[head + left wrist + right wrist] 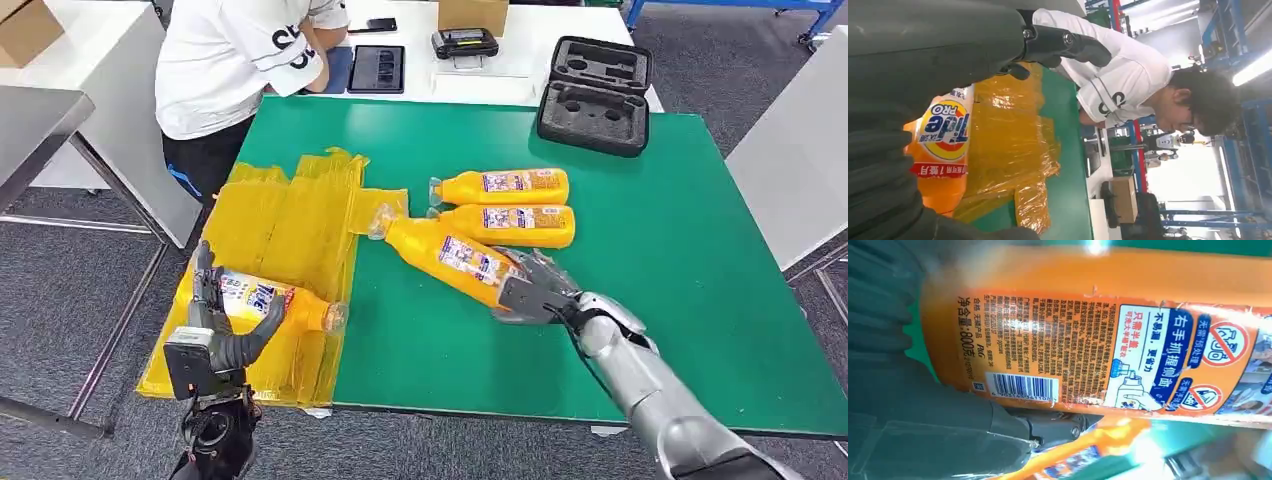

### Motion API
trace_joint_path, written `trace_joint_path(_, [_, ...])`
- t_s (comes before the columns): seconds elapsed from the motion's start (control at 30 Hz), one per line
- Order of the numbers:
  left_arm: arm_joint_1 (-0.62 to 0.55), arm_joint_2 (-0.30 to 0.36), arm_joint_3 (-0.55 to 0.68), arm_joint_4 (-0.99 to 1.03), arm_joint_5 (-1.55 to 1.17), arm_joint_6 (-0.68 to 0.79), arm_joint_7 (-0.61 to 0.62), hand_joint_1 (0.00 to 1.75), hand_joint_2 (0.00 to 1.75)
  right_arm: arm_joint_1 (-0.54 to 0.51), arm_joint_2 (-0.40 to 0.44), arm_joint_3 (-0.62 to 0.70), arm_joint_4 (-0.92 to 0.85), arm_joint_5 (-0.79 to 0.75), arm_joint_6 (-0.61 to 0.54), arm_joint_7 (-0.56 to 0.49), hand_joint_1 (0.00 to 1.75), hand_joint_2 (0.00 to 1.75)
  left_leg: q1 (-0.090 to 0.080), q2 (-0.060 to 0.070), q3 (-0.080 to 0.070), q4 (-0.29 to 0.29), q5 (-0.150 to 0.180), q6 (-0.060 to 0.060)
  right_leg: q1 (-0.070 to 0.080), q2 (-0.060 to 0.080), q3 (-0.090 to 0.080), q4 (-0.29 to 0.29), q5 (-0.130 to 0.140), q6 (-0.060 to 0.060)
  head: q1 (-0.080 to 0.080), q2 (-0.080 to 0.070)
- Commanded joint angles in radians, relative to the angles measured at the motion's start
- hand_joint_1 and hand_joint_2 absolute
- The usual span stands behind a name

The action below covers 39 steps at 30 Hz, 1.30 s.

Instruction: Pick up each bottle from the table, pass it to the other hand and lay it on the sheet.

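Your right hand (pixel 528 291) is wrapped round the base end of the near bottle (pixel 450 258), which is held slantwise above the counter (pixel 700 250), cap toward the sheet (pixel 290 230). Two more bottles (pixel 505 206) lie just beyond it, so keep clear. Your left hand (pixel 215 330) grips a bottle (pixel 262 300) on the sheet.

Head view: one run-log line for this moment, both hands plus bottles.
left hand: holds bottle on yellow sheet | right hand: grips diagonal bottle above green table | two bottles waiting
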Motion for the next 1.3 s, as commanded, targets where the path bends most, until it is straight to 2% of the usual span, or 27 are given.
trace_joint_path(0.03, [-0.001,0.007,0.036,-0.007,0.109,-0.119,0.023,0.00,1.75,0.085,0.080,-0.153,-0.166,-0.073,-0.029,-0.026,1.75,1.75,0.000,0.002,0.003,0.000,-0.001,-0.001,0.000,0.002,0.002,0.000,-0.001,-0.001,0.000,0.000])
trace_joint_path(0.1, [0.000,0.010,0.043,-0.005,0.212,-0.241,0.033,0.00,1.75,0.100,0.087,-0.178,-0.184,-0.079,-0.029,-0.044,1.75,1.75,0.001,0.002,0.004,0.000,-0.002,-0.001,0.001,0.002,0.003,0.000,-0.001,-0.002,0.000,0.000])
trace_joint_path(0.13, [0.001,0.024,0.031,0.001,0.306,-0.380,0.058,0.00,1.75,0.106,0.093,-0.188,-0.186,-0.089,-0.006,-0.060,1.75,1.75,0.001,0.002,0.006,0.000,-0.003,-0.002,0.001,0.002,0.006,0.000,-0.002,-0.002,0.000,0.000])
trace_joint_path(0.17, [0.001,0.027,0.034,0.003,0.308,-0.383,0.058,0.00,1.75,0.107,0.095,-0.189,-0.186,-0.089,-0.006,-0.060,1.75,1.75,0.000,0.001,0.001,-0.001,0.000,-0.001,0.000,0.001,0.001,-0.001,0.000,-0.001,0.000,0.000])
trace_joint_path(0.23, [0.001,0.036,0.038,0.027,0.462,-0.601,0.087,0.00,1.75,0.114,0.111,-0.203,-0.181,-0.096,0.010,-0.082,1.75,1.75,0.000,0.001,0.002,-0.001,-0.001,-0.001,0.000,0.001,0.002,-0.001,-0.001,-0.001,0.000,0.000])
trace_joint_path(0.33, [-0.012,0.039,0.037,0.068,0.485,-0.741,0.123,0.00,1.75,0.129,0.132,-0.219,-0.181,-0.100,0.027,-0.105,1.75,1.75,0.000,0.003,0.004,-0.001,-0.002,-0.001,0.000,0.003,0.003,-0.001,-0.001,-0.002,0.000,0.000])
trace_joint_path(0.5, [-0.029,0.039,0.028,0.095,0.468,-0.774,0.131,0.00,1.75,0.138,0.136,-0.221,-0.188,-0.097,0.033,-0.111,1.75,1.75,0.000,0.001,0.005,-0.001,-0.002,-0.002,0.000,0.001,0.004,-0.001,-0.002,-0.002,0.000,0.000])
trace_joint_path(0.57, [-0.052,0.042,0.007,0.133,0.436,-0.824,0.155,0.00,1.75,0.149,0.153,-0.219,-0.191,-0.102,0.075,-0.130,1.75,1.75,0.000,0.000,0.002,-0.001,-0.001,-0.001,0.000,0.000,0.001,-0.001,-0.001,-0.001,0.000,0.000])
trace_joint_path(0.73, [-0.116,0.032,-0.052,0.217,0.357,-0.826,0.163,0.00,1.75,0.152,0.212,-0.159,-0.163,-0.112,0.175,-0.153,1.75,1.75,0.000,0.001,0.003,-0.001,-0.001,-0.001,0.000,0.001,0.002,-0.001,-0.001,-0.002,0.000,0.000])
trace_joint_path(0.9, [-0.125,0.022,-0.060,0.234,0.335,-0.812,0.158,0.00,1.75,0.147,0.229,-0.134,-0.140,-0.110,0.160,-0.159,1.75,1.75,0.000,0.001,0.005,-0.001,-0.001,-0.002,0.000,0.001,0.004,-0.001,-0.001,-0.002,0.000,0.000])
trace_joint_path(1.0, [-0.155,0.015,-0.082,0.285,0.324,-0.820,0.172,0.00,1.75,0.168,0.250,-0.101,-0.150,-0.130,0.213,-0.174,1.75,1.75,0.001,0.001,0.005,-0.001,-0.002,-0.002,0.000,0.001,0.004,-0.001,-0.002,-0.002,0.000,0.000])
trace_joint_path(1.13, [-0.181,0.011,-0.098,0.332,0.331,-0.833,0.160,0.00,1.75,0.163,0.254,-0.026,-0.123,-0.142,0.218,-0.175,1.75,1.75,0.000,0.001,0.003,-0.001,-0.001,-0.001,0.000,0.001,0.002,-0.001,-0.001,-0.001,0.000,0.000])
trace_joint_path(1.23, [-0.184,0.013,-0.095,0.333,0.370,-0.877,0.156,0.00,1.75,0.159,0.255,0.009,-0.093,-0.140,0.214,-0.175,1.75,1.75,0.001,0.001,0.011,-0.001,-0.004,-0.003,0.001,0.001,0.010,-0.001,-0.004,-0.004,0.000,0.000])
trace_joint_path(1.3, [-0.184,0.018,-0.093,0.331,0.391,-0.903,0.152,0.00,1.75,0.159,0.255,0.015,-0.083,-0.142,0.221,-0.176,1.75,1.75,0.000,0.000,0.006,-0.002,-0.002,-0.002,0.000,0.000,0.005,-0.001,-0.002,-0.002,0.000,0.000])
